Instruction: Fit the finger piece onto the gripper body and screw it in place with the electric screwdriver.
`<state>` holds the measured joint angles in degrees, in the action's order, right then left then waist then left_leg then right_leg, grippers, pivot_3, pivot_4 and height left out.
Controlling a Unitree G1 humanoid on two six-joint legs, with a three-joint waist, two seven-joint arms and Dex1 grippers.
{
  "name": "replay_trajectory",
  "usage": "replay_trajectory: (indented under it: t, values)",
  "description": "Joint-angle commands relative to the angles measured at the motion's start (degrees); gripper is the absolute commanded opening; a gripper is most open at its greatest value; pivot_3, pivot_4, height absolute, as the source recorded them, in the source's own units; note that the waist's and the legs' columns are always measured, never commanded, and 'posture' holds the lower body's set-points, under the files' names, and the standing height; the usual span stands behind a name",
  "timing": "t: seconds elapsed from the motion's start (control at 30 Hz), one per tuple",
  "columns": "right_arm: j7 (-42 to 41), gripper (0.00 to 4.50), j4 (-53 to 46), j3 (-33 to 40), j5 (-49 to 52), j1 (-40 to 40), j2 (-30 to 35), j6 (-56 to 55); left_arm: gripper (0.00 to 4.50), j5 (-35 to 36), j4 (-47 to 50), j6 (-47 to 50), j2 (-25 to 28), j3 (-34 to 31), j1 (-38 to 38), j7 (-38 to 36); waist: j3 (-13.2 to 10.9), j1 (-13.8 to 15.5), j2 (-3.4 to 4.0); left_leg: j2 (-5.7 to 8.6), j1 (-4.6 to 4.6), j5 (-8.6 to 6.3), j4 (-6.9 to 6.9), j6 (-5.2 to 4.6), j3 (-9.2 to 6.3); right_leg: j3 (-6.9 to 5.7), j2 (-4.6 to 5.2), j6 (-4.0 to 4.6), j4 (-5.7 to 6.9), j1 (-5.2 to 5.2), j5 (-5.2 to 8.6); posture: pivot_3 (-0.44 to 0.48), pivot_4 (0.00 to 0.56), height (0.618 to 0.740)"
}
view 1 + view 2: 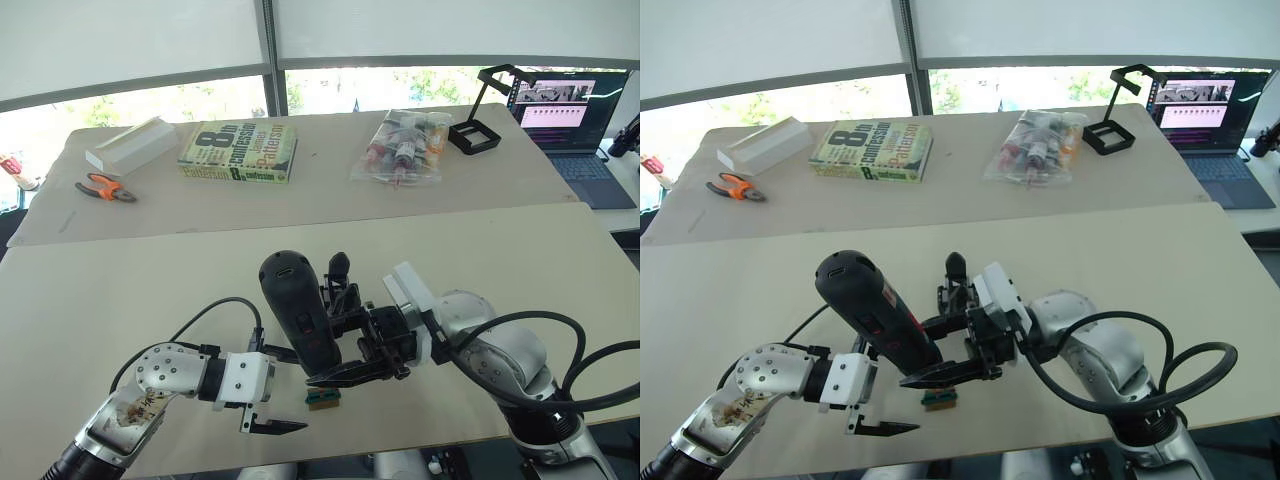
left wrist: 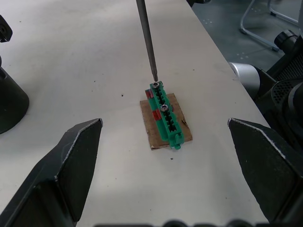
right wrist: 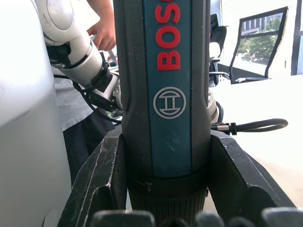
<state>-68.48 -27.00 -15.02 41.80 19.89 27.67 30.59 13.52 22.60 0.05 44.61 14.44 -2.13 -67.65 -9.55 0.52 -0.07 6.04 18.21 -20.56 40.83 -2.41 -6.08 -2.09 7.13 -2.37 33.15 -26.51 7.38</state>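
My right gripper (image 1: 338, 350) is shut on the electric screwdriver (image 1: 296, 305), a thick black tool with a blue panel (image 3: 165, 94), held upright and tilted. Its thin metal bit (image 2: 147, 42) points down, with the tip on a screw of a small green block (image 2: 164, 116) lying on a brown card. My left gripper (image 1: 284, 390) is open, its fingers (image 2: 75, 156) standing wide apart on either side of that block. The gripper body (image 1: 340, 288), black with an upright pointed finger, stands just behind the screwdriver. The finger piece is in view.
At the back of the table lie orange-handled pliers (image 1: 105, 187), a white box (image 1: 130, 145), a book (image 1: 238, 150), a bag of small bottles (image 1: 405, 145), a black stand (image 1: 475, 130) and a laptop (image 1: 575, 115). A person's hand (image 3: 102, 33) shows beyond the screwdriver.
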Motion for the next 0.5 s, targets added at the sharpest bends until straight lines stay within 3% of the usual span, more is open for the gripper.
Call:
replay_trajectory:
  t: [0.03, 0.5]
  values:
    - [-0.5, 1.92, -2.6, 0.6, 1.6, 0.7, -0.2, -0.6, 4.5, 0.1, 0.9, -0.7, -0.2, 0.0, 0.3, 0.2, 0.0, 0.0, 0.0, 0.0, 0.0, 0.0, 0.0, 0.0, 0.0, 0.0, 0.0, 0.0, 0.0, 0.0, 0.0, 0.0, 0.15, 0.738]
    - [-1.2, 1.92, -1.7, 0.4, 0.9, 0.3, 0.0, -1.6, 4.5, 0.2, 0.7, -0.6, -0.2, 0.1, 0.8, 0.1, 0.0, 0.0, 0.0, 0.0, 0.0, 0.0, 0.0, 0.0, 0.0, 0.0, 0.0, 0.0, 0.0, 0.0, 0.0, 0.0, 0.15, 0.738]
